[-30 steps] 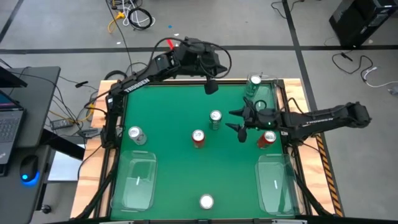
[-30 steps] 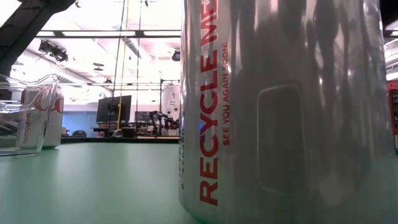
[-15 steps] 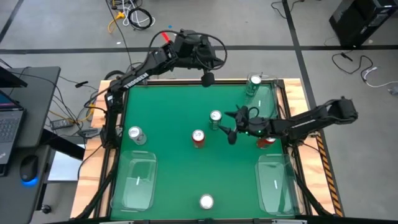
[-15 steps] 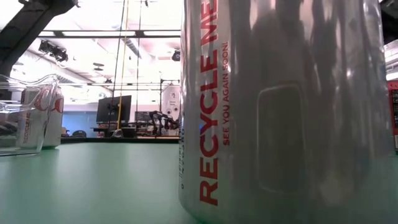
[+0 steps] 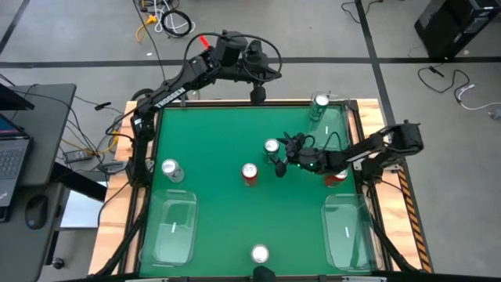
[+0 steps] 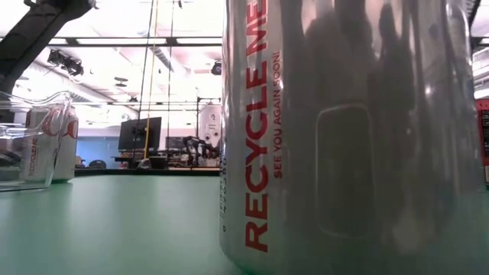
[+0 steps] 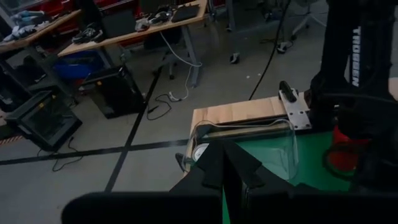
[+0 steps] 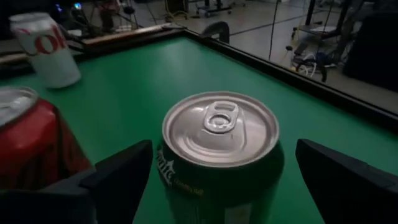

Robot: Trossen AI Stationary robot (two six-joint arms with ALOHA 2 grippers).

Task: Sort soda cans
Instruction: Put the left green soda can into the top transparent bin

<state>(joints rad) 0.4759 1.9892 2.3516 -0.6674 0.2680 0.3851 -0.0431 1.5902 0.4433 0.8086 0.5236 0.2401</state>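
Rightward-based right gripper has slid to the green can, jaws spread apart.

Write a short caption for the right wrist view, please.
Open right gripper straddles a green can, red can beside it.

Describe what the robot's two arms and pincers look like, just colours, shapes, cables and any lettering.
Both arms are black, slim and jointed. The left arm carries white lettering along its link, a red part near the wrist and a looping black cable. The right arm is equally dark, with faint white lettering. The right pincer has two broad, flat, dark fingers; the left pincer ends in angular black fingers.
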